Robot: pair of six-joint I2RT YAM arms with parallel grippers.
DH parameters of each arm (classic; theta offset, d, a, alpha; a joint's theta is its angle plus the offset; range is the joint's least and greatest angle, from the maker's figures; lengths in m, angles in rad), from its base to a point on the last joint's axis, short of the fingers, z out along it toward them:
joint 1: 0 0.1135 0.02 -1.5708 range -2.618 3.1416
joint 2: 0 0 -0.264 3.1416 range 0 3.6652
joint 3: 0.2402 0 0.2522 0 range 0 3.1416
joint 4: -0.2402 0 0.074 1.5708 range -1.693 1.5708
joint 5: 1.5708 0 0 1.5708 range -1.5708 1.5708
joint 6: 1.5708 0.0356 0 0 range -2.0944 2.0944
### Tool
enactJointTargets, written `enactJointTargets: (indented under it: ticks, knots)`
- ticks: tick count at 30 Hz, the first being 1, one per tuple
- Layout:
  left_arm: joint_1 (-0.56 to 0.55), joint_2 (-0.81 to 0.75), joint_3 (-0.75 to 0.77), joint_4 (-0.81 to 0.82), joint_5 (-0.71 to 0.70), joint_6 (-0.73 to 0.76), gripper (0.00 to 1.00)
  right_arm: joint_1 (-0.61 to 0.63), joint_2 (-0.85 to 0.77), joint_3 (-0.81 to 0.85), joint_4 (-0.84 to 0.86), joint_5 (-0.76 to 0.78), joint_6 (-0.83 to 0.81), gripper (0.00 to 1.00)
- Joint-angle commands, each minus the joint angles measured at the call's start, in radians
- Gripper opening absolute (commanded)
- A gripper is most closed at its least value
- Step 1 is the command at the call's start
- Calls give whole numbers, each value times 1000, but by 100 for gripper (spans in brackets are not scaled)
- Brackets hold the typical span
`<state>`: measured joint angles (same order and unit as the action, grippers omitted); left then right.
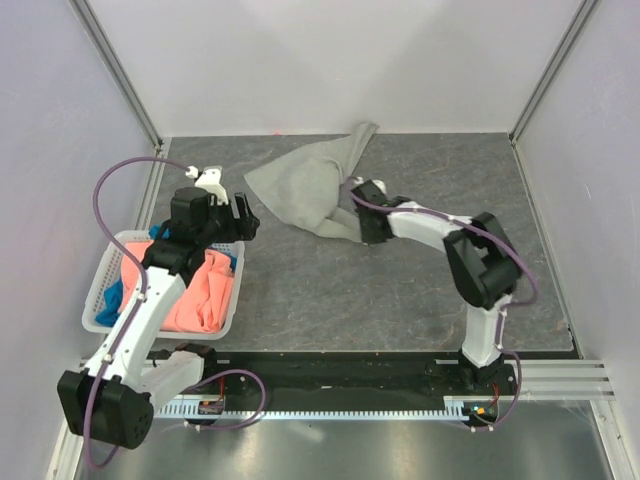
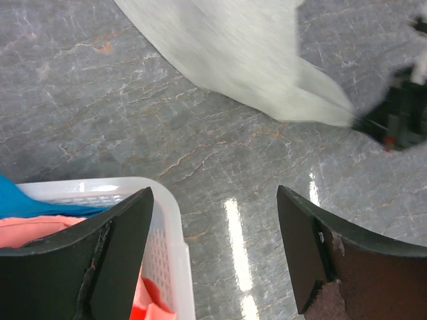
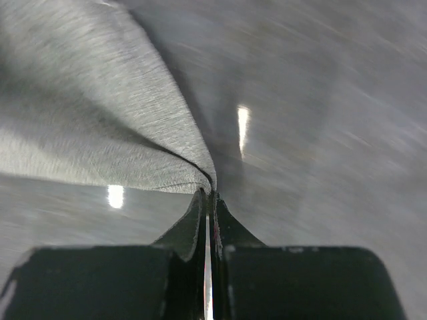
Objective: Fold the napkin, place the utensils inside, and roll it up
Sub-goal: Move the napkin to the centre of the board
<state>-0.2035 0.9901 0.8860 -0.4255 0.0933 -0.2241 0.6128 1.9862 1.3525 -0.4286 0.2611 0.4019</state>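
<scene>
The light grey napkin (image 1: 300, 185) lies crumpled at the back middle of the table, one corner trailing toward the back wall. My right gripper (image 1: 352, 224) is shut on the napkin's near right edge; in the right wrist view the cloth (image 3: 87, 133) runs into the pinched fingertips (image 3: 212, 193). My left gripper (image 1: 245, 215) hovers open and empty by the basket's far corner, short of the napkin (image 2: 247, 60). Its fingers (image 2: 215, 200) stand wide apart over the basket's rim and bare table. The utensils are out of view.
A white plastic basket (image 1: 100, 290) at the left holds a coral-orange cloth (image 1: 200, 290) and a blue cloth (image 1: 112, 295); its rim (image 2: 167, 213) sits under my left finger. A small white piece (image 1: 208, 178) sits on the left arm. Walls close in the back and sides.
</scene>
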Motion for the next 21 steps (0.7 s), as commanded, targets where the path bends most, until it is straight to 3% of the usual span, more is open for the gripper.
enactJointTargets:
  ticks: [1,6,13,17,21]
  knots:
    - [-80,77,83,27,-64,-127,81,-114,-211,-214,-71,38,20,0]
    - [-249,356,198,48,-216,-138,81,-257,-384,-357,-114,49,20,0]
    - [-280,669,356,30,-220,-123,76,-421,-475,-411,-136,21,-5,0]
    - [-287,745,366,24,-331,-103,74,-459,-481,-398,-136,-5,-23,0]
    - [-286,809,381,24,-310,-103,70,-464,-472,-394,-128,-20,-29,0]
